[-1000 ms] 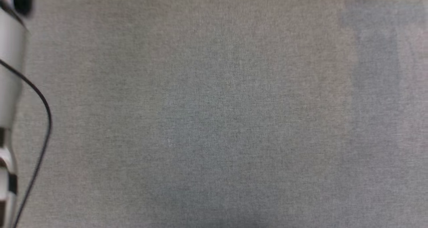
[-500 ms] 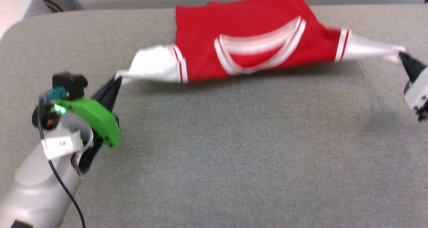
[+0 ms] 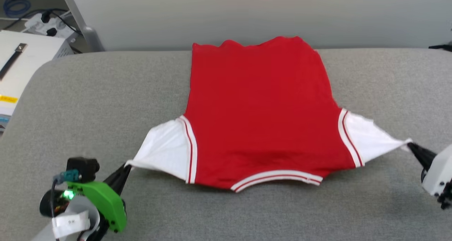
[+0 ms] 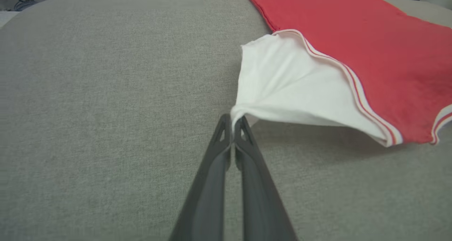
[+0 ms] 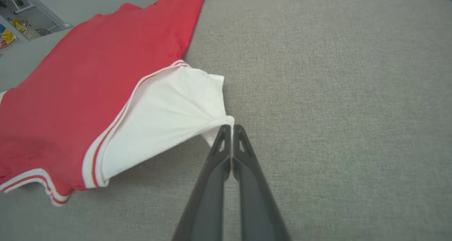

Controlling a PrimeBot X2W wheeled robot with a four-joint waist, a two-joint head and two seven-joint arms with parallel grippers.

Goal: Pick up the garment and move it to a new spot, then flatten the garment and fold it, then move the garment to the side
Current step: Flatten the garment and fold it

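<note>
Grey woven fabric covers the broad padded surface [image 3: 247, 216], which ends at a pale wall [image 3: 247, 15], with a white cabinet [image 3: 24, 60] off its left corner. On it the garment [image 3: 261, 121] lies spread with its plain red back up (no lettering shows on this side), its striped collar [image 3: 275, 179] toward the robot and its hem [image 3: 247, 43] at the far edge. The left gripper [image 3: 125, 168] has its dark fingers pressed together on the tip of the left white sleeve [image 3: 164, 151]. The right gripper [image 3: 411, 147] pinches the tip of the right white sleeve [image 3: 367, 136] in the same way. Both sleeves are drawn outward and raised a little off the fabric near the fingertips, with shadow beneath them, while the red body rests flat farther back.
</note>
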